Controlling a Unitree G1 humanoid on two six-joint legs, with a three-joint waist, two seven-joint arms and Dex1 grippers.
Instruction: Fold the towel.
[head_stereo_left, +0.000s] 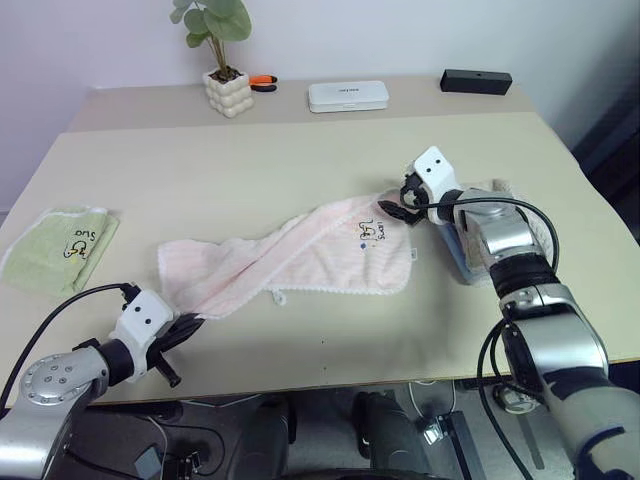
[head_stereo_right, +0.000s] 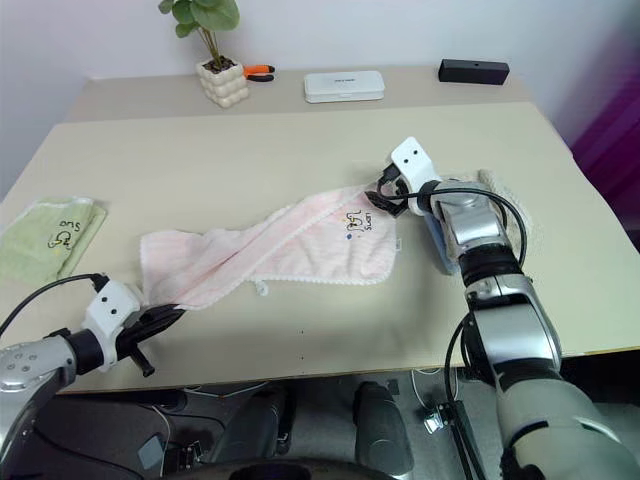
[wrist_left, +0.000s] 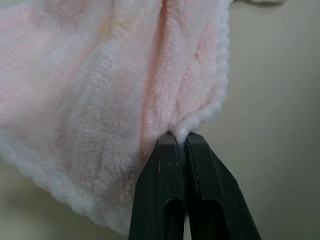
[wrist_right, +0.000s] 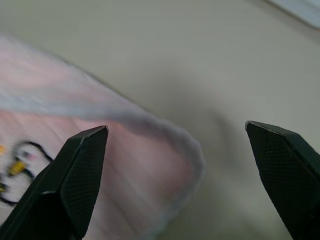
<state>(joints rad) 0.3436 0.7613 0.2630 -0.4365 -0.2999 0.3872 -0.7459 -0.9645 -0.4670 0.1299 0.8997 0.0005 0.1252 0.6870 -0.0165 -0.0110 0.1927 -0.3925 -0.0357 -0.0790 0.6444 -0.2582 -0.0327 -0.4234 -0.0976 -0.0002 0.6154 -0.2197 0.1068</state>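
Pink towel (head_stereo_left: 300, 258) is stretched out diagonally across the middle of the beige table (head_stereo_left: 300, 160), bunched & twisted along its length, w/ the little dark logo (head_stereo_left: 370, 232) near the right end. That right end lies fairly flat, the left end is pulled down toward the table's front edge.

Left gripper (head_stereo_left: 185, 327) is at the front-left edge and clamped tight on the towel's corner. In the wrist view the fingers (wrist_left: 165, 190) are pressed together w/ the fluffy hem pinched right btwn the tips.

Right gripper (head_stereo_left: 400, 205) hovers just over the far right corner of the towel, fingers spread wide apart, nothing in them. Wrist cam shows the rounded towel corner (wrist_right: 185, 150) sitting btwn the two open fingers (wrist_right: 70, 180), can't tell if they touch it.

Other stuff: green towel (head_stereo_left: 60, 248) w/ a logo on the far left of the table, well apart from the pink one. At the back: small potted plant (head_stereo_left: 222, 60), something orange (head_stereo_left: 262, 80) just beside it, a white box (head_stereo_left: 348, 96), a black box (head_stereo_left: 476, 81). Beige cloth (head_stereo_right: 515, 215) is under the right arm.
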